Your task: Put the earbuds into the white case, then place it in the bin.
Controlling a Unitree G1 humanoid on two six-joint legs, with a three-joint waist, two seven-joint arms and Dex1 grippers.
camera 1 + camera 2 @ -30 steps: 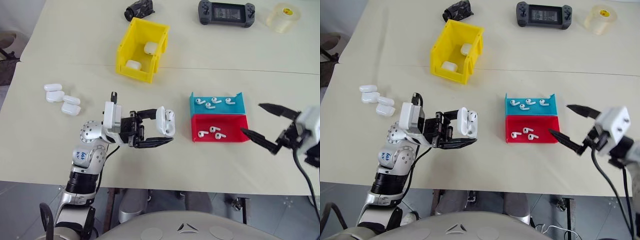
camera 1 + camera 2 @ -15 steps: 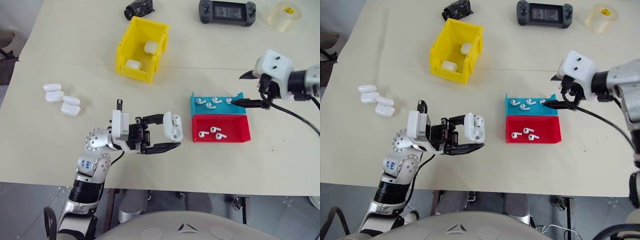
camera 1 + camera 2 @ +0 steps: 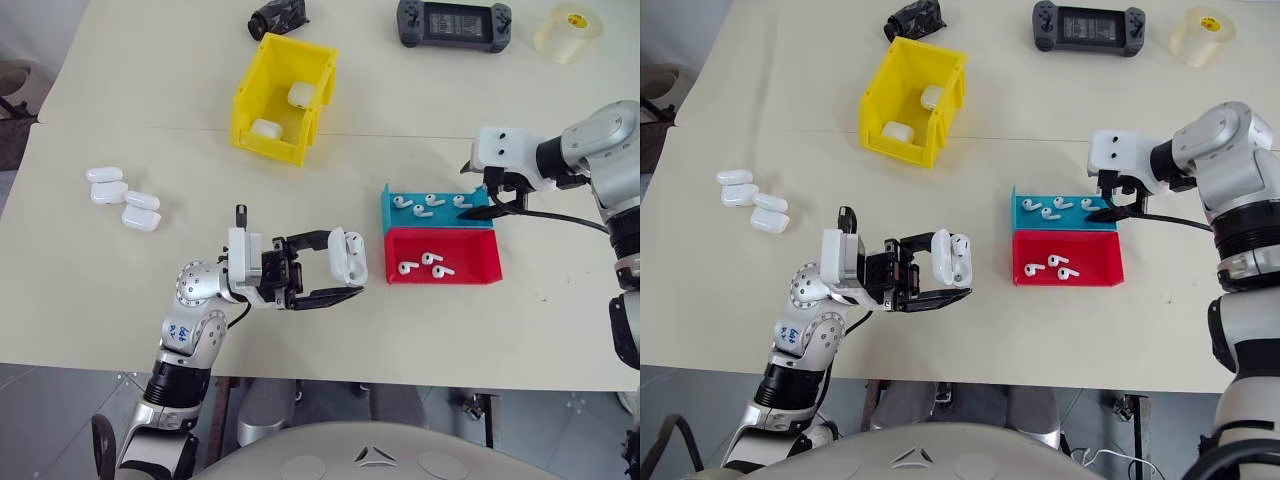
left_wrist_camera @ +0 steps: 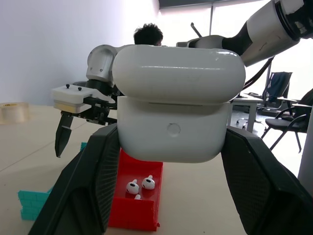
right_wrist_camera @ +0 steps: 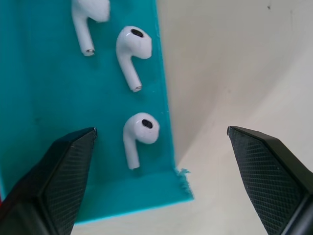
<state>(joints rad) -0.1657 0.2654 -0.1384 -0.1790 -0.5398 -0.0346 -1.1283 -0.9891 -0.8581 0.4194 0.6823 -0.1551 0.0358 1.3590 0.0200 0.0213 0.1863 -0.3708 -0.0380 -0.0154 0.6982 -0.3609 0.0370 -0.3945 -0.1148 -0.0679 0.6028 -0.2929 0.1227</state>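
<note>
A: Earbuds (image 3: 428, 203) lie in the blue tray (image 3: 389, 211), three more in the red tray (image 3: 470, 268) touching it at 6 o'clock.
B: And the white case (image 3: 349, 258)?
A: Lid ajar, clamped in the left gripper (image 3: 338, 268) fingers, above the desk (image 3: 120, 280), at 9 o'clock of the trays.
B: The right gripper (image 3: 1107, 207)?
A: Fingers (image 5: 61, 169) apart over the blue tray's right end.
B: The bin (image 3: 255, 100)?
A: Yellow, at 11 o'clock, two cases inside.

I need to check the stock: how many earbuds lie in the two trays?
7: four in the blue tray, at and; three in the red tray, at and. None seems hidden.
</note>
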